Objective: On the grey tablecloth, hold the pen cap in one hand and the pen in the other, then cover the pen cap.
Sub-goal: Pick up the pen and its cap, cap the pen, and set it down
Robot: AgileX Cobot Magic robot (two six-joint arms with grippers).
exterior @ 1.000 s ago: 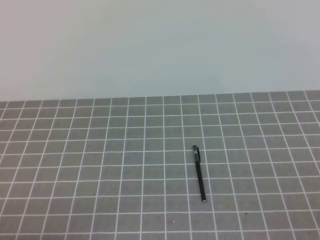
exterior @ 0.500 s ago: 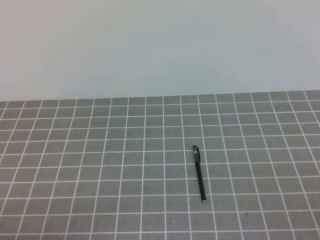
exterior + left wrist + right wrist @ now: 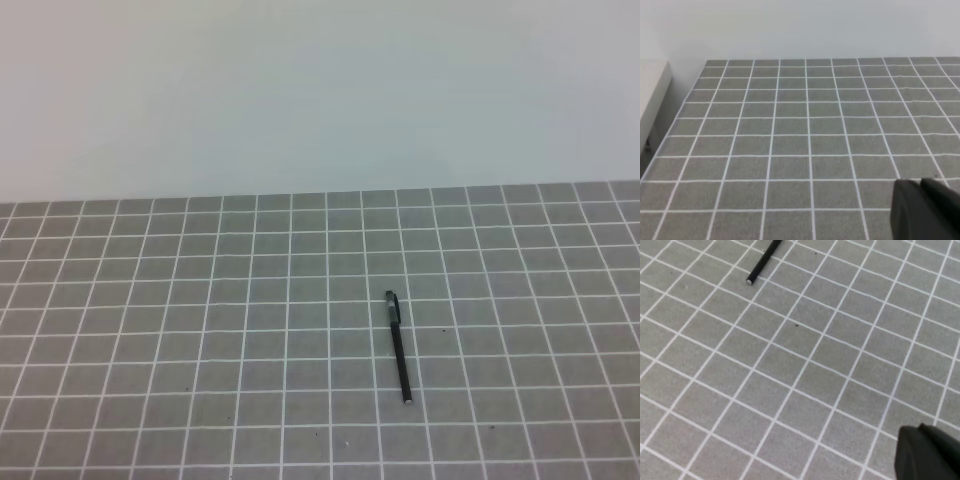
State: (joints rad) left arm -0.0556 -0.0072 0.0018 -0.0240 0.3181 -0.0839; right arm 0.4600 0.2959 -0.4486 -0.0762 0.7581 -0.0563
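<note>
The pen (image 3: 398, 346) lies on the grey tablecloth (image 3: 200, 350), its cap (image 3: 391, 305) seemingly on. Only a dark corner of my left gripper (image 3: 926, 210) and right gripper (image 3: 927, 452) shows, both closed, empty.

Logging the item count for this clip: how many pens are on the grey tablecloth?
1. The pen lies flat on the grey tablecloth, right of centre in the high view, with what looks like its cap on the far end. Its near end shows in the right wrist view. No loose cap is visible.
</note>
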